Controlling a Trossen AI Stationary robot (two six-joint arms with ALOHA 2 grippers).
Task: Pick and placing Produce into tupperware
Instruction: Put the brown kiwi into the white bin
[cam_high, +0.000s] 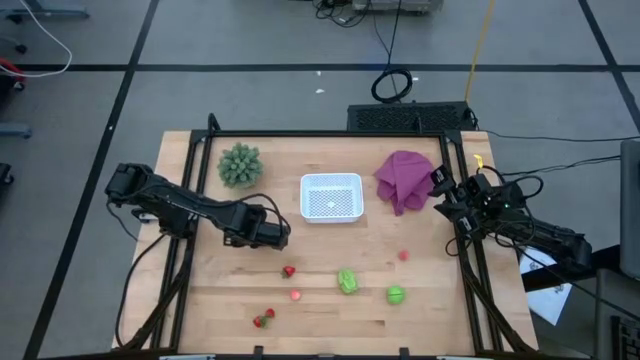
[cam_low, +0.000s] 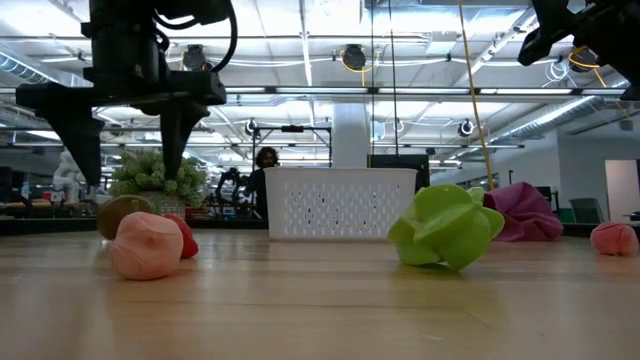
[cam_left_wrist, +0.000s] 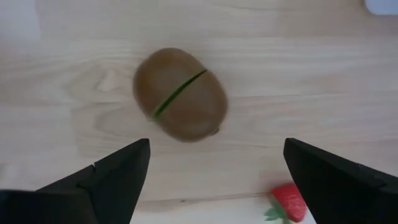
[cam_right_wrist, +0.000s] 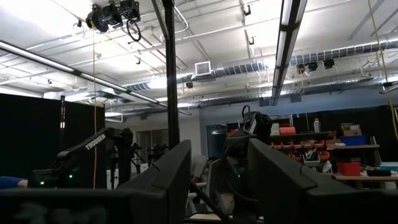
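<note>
A brown kiwi (cam_left_wrist: 180, 94) with a green slit lies on the wooden table; it also shows in the low view (cam_low: 120, 213). My left gripper (cam_left_wrist: 217, 146) is open and hovers above it, pointing down, one finger on either side and clear of it (cam_low: 125, 160). In the high view the left gripper (cam_high: 276, 233) hides the kiwi. The white perforated container (cam_high: 331, 196) stands at the table's middle, toward the far side. Red and pink bits (cam_high: 288, 271) and two green pieces (cam_high: 347, 281) lie nearer the front. My right gripper (cam_high: 442, 192) waits open at the right edge, raised.
A spiky grey-green plant (cam_high: 240, 165) stands left of the container and a purple cloth (cam_high: 405, 178) lies right of it. A strawberry (cam_left_wrist: 287, 202) lies close to the kiwi. Black frame rails (cam_high: 190, 200) run along the table's left and right sides.
</note>
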